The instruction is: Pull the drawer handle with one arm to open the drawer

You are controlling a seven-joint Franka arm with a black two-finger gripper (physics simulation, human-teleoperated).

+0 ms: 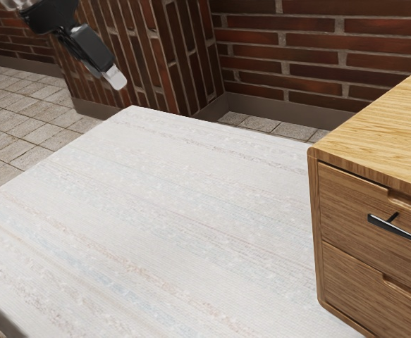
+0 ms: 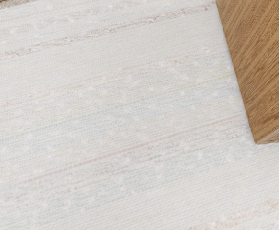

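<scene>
A wooden cabinet (image 1: 381,141) stands on the pale table (image 1: 156,211) at the exterior view's right edge. Its upper drawer (image 1: 353,208) carries a dark bar handle (image 1: 399,231), and a lower drawer (image 1: 364,296) sits beneath it. Both drawer fronts lie flush with the cabinet frame. My gripper (image 1: 112,74) hangs high at the exterior view's upper left, far from the handle and well above the table. In the wrist view, a corner of the cabinet's top (image 2: 261,62) lies beside the table surface (image 2: 106,120) below my hand.
A red brick wall (image 1: 297,49) runs behind the table, with a brick pillar (image 1: 142,49) just behind my gripper. Grey floor tiles (image 1: 15,134) lie beyond the table's far edge. A wide stretch of tabletop separates my hand from the cabinet.
</scene>
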